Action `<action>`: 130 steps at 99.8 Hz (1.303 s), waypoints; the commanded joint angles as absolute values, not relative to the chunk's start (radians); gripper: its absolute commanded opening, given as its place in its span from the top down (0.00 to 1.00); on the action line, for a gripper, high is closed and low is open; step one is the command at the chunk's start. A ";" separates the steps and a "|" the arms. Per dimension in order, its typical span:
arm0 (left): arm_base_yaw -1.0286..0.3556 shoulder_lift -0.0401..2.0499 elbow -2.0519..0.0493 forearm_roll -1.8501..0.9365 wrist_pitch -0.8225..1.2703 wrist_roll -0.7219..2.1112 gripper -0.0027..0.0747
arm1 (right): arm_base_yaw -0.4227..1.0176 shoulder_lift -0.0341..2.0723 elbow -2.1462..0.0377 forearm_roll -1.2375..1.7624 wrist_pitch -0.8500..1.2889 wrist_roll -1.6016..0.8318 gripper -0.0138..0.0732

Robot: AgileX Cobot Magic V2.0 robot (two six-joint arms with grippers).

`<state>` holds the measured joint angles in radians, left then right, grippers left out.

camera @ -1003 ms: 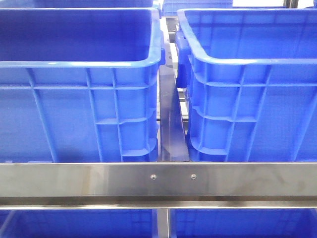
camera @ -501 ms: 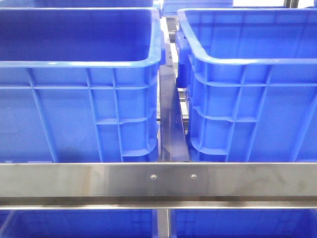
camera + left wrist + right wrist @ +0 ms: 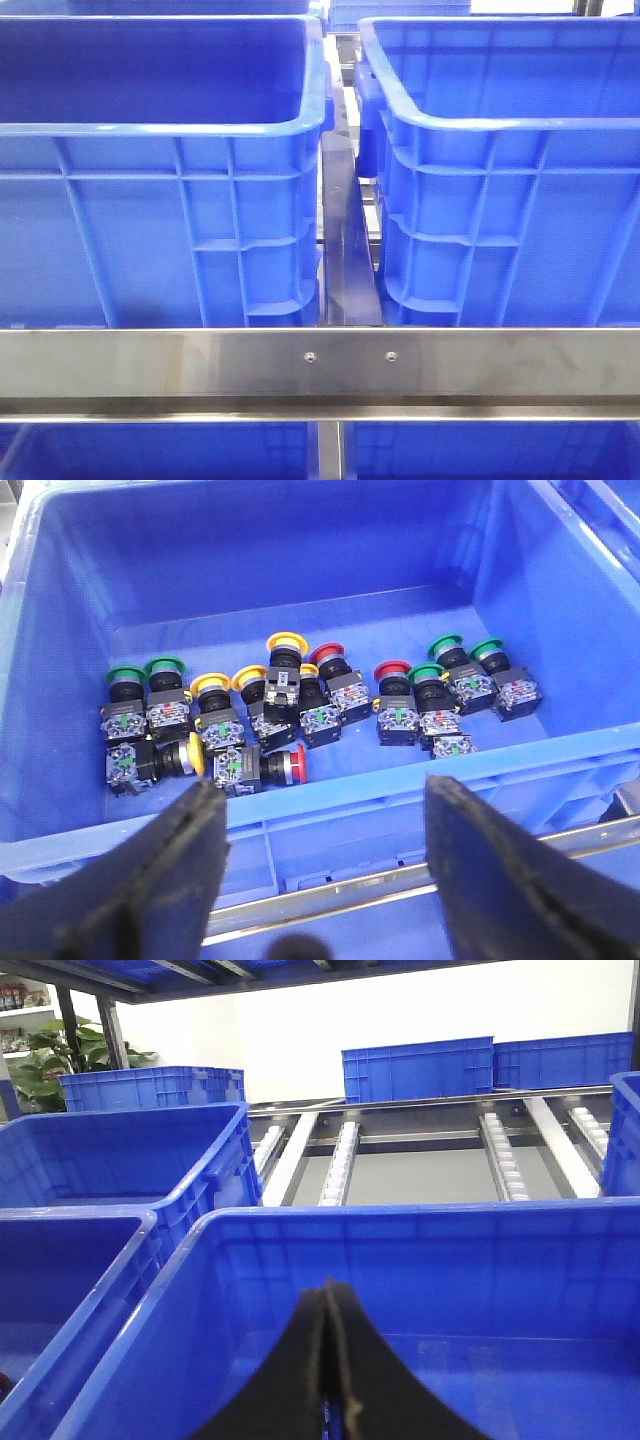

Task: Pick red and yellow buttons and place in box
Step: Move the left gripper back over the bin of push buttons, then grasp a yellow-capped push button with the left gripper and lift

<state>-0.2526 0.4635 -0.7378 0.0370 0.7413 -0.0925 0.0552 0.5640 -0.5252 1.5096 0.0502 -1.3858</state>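
In the left wrist view several push buttons with black bodies lie on the floor of a blue crate (image 3: 60, 680). Yellow-capped buttons (image 3: 286, 640) sit in the middle and left. Red-capped buttons (image 3: 392, 669) sit in the middle, and one red button (image 3: 297, 765) lies on its side near the front wall. My left gripper (image 3: 322, 788) is open and empty, above the crate's near rim. My right gripper (image 3: 328, 1290) is shut and empty over another blue crate (image 3: 420, 1230), which shows no buttons. Neither gripper shows in the front view.
Green-capped buttons (image 3: 165, 664) stand among the others at both ends of the row. The front view shows two tall blue crates (image 3: 160, 130) (image 3: 500, 130) behind a steel rail (image 3: 320, 365). Roller tracks (image 3: 340, 1155) and more crates lie beyond the right gripper.
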 commanded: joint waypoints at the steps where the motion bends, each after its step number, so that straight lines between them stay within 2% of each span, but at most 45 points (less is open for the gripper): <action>1: -0.252 0.501 -0.763 0.037 0.641 -0.091 0.43 | 0.053 0.563 -0.551 1.519 0.053 -1.398 0.92; 23: -0.252 0.706 -0.828 0.067 0.615 -0.048 0.43 | 0.053 0.563 -0.551 1.519 0.053 -1.398 0.92; 53: -0.252 1.109 -1.063 0.105 0.595 -0.044 0.43 | 0.053 0.563 -0.551 1.519 0.049 -1.398 0.92; 81: -0.247 1.427 -1.258 0.143 0.660 -0.044 0.43 | 0.053 0.563 -0.550 1.519 0.048 -1.398 0.92; 102: -0.246 1.563 -1.325 0.173 0.669 -0.044 0.43 | 0.053 0.563 -0.550 1.519 0.048 -1.398 0.92; 130: -0.216 1.635 -1.361 0.175 0.651 -0.047 0.43 | 0.053 0.563 -0.550 1.519 0.040 -1.398 0.92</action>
<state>-0.2254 1.6614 -1.3247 0.1648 0.7068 -0.0433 0.0552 0.5640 -0.5252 1.5096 0.0502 -1.3858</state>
